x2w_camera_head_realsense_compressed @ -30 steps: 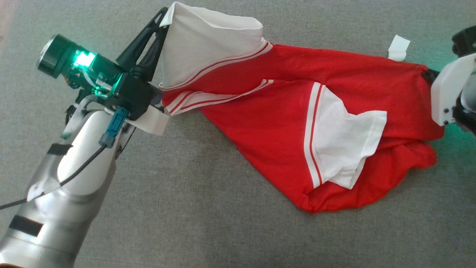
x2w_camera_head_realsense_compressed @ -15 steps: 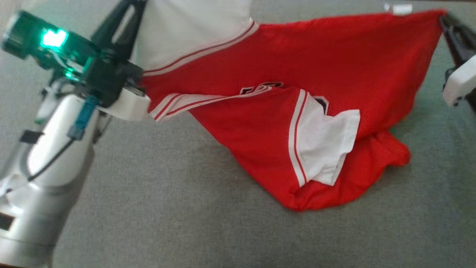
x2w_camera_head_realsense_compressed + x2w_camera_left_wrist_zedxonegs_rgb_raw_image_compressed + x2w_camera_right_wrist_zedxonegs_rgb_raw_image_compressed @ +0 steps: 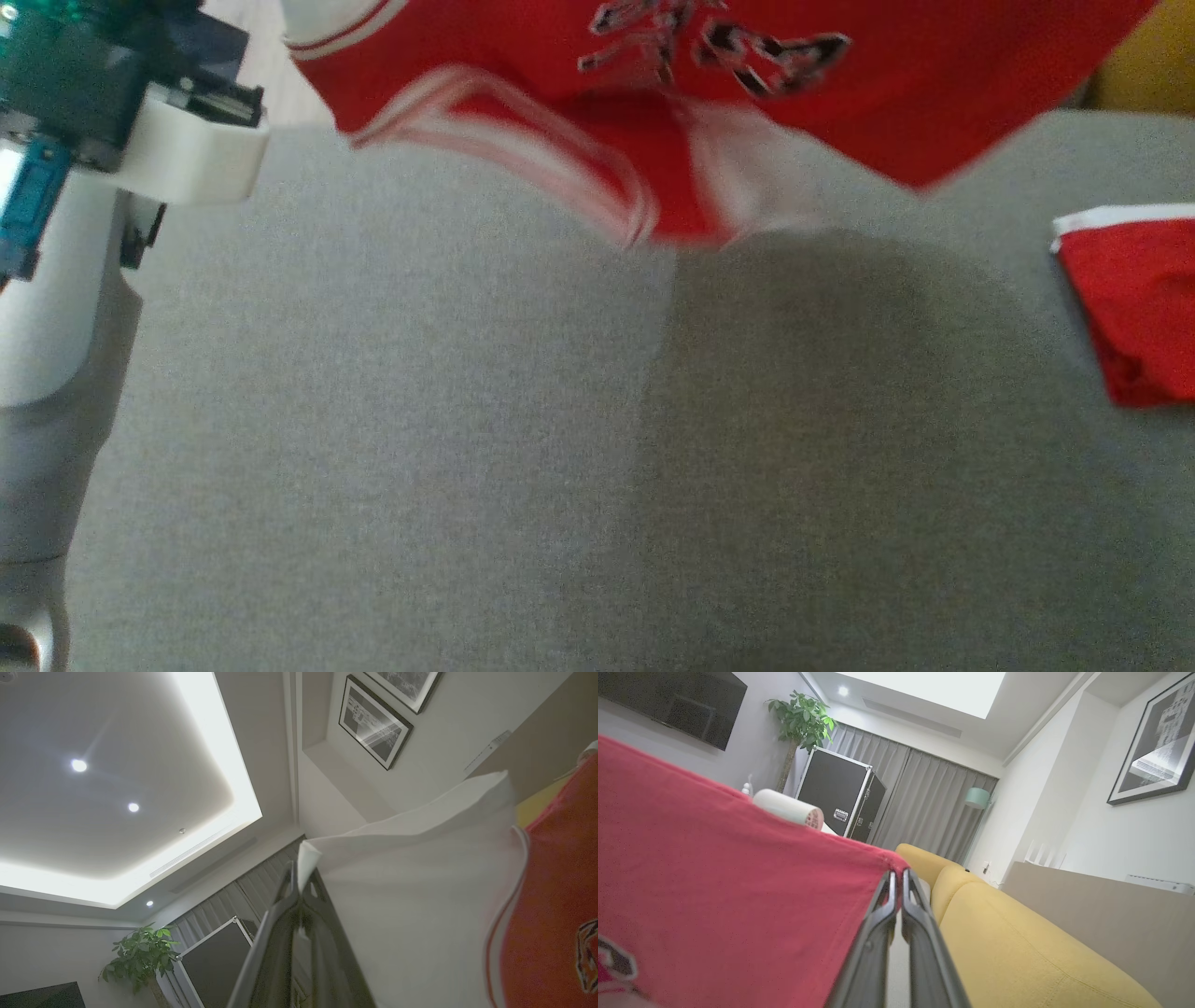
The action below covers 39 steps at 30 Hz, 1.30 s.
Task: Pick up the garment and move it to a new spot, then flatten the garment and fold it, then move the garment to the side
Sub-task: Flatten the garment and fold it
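The garment (image 3: 747,103), a red jersey with white sleeves, white stripes and a dark print, hangs blurred along the top of the head view, clear of the grey surface (image 3: 420,448). In the left wrist view my left gripper (image 3: 299,882) is shut on the edge of its white sleeve (image 3: 420,896). In the right wrist view my right gripper (image 3: 898,877) is shut on a corner of the red cloth (image 3: 714,868). The cloth is stretched between the two grippers. My left forearm (image 3: 47,280) stands at the left edge of the head view.
Another red cloth with a white edge (image 3: 1134,308) lies at the right edge of the grey surface. A yellow sofa (image 3: 1017,942) runs beyond it. A black case (image 3: 840,798) and a plant stand further back in the room.
Both grippers have risen with the garment, which has left the surface and hangs spread between them, its print showing. The head view has also shifted, bringing a second red cloth into sight.
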### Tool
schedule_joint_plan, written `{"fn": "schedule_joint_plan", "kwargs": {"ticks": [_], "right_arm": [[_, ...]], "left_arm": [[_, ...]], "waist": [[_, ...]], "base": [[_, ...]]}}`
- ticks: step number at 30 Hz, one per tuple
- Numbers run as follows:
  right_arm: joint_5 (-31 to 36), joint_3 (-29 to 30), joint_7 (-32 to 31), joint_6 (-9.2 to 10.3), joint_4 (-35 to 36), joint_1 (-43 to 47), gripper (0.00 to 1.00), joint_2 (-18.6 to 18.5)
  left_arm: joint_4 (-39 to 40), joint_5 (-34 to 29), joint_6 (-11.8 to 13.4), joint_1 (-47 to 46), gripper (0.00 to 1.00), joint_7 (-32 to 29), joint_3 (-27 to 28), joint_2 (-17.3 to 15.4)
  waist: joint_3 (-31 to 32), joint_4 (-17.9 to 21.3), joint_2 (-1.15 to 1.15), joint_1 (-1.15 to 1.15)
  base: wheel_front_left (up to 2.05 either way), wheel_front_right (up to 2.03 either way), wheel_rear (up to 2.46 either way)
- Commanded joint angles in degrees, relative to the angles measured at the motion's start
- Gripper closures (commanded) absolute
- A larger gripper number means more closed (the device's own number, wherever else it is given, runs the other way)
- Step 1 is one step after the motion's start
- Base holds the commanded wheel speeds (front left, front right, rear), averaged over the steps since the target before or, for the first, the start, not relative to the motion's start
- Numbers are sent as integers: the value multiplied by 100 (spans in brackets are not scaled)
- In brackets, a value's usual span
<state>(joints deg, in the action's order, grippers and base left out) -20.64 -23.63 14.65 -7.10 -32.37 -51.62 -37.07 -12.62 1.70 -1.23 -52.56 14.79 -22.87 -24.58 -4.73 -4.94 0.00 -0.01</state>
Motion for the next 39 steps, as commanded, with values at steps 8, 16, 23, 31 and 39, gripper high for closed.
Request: {"fn": "schedule_joint_plan", "kwargs": {"ticks": [8,16,23,31,39], "right_arm": [[227,591,-437,-39,1395,316,100,-455],[272,565,-1044,-39,1798,163,100,-426],[210,-206,-1363,-39,1369,-486,100,-325],[309,-655,-1010,-39,594,-1729,100,-96],[668,-700,-336,-39,-28,-2568,100,-136]], "left_arm": [[352,69,-189,-882,100,-27,199,-286],[-143,165,-439,-1613,100,-201,12,-269],[-1194,354,-589,-2197,100,-390,-397,-227],[-2003,146,-378,-3247,100,-11,-443,-15],[-1136,252,-330,-3515,100,18,-290,3]], "waist": [[684,8,0,1],[542,17,0,1],[-294,25,0,1],[-1253,66,0,1],[-1768,-23,0,1]], "base": [[0,0,0],[0,0,0],[0,0,0],[0,0,0],[0,0,0]]}}
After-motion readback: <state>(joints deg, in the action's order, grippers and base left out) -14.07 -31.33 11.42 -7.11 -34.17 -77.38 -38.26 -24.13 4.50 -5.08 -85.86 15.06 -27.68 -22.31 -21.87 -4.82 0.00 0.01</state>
